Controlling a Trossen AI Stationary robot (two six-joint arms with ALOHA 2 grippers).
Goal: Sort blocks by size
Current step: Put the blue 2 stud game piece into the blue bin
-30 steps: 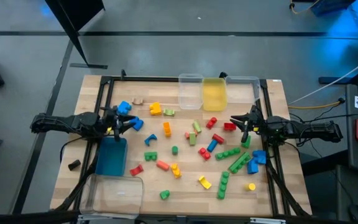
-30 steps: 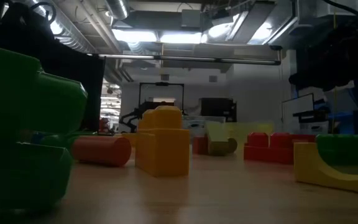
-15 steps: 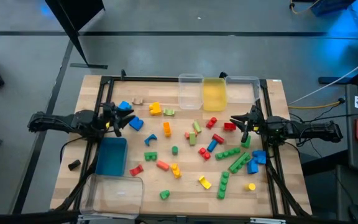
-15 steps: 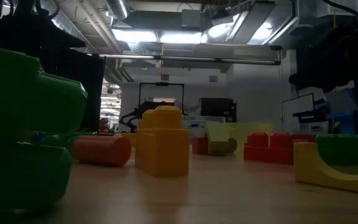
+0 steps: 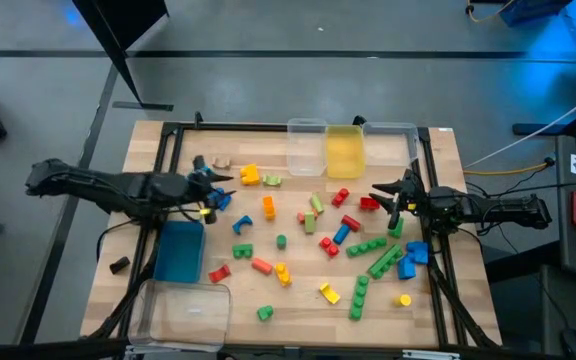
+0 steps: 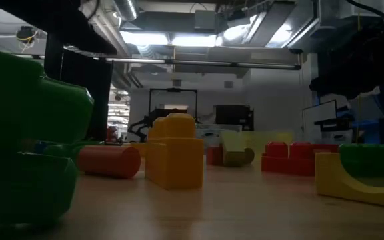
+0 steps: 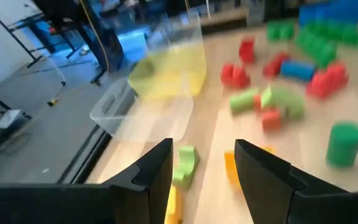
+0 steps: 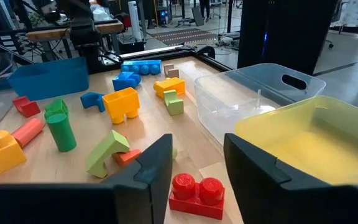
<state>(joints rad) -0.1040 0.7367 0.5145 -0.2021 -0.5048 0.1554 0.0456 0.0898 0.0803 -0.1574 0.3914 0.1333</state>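
Many blocks lie loose on the wooden table, among them a yellow block (image 5: 250,175), a long green bar (image 5: 385,262) and a red two-stud brick (image 5: 369,204). My left gripper (image 5: 222,186) hangs open above the table's left part near two blue blocks (image 5: 219,200), with nothing between its fingers (image 7: 202,149). A pale green block (image 7: 186,163) and an orange one (image 7: 230,168) lie beyond them. At the table's right, my right gripper (image 5: 379,195) stands open, with the red brick (image 8: 196,194) lying on the table just ahead of its fingertips (image 8: 197,146).
At the far edge a yellow bin (image 5: 345,152) stands between two clear bins (image 5: 306,146) (image 5: 393,141). A blue bin (image 5: 179,250) and a clear bin (image 5: 183,308) sit near left. The low view shows a big green block (image 6: 25,133) close to the near edge.
My left gripper has risen and gone toward the table's right, over the blue blocks, rolling as it went. The arm behind it has stretched out. The right arm has kept still, and no block has moved.
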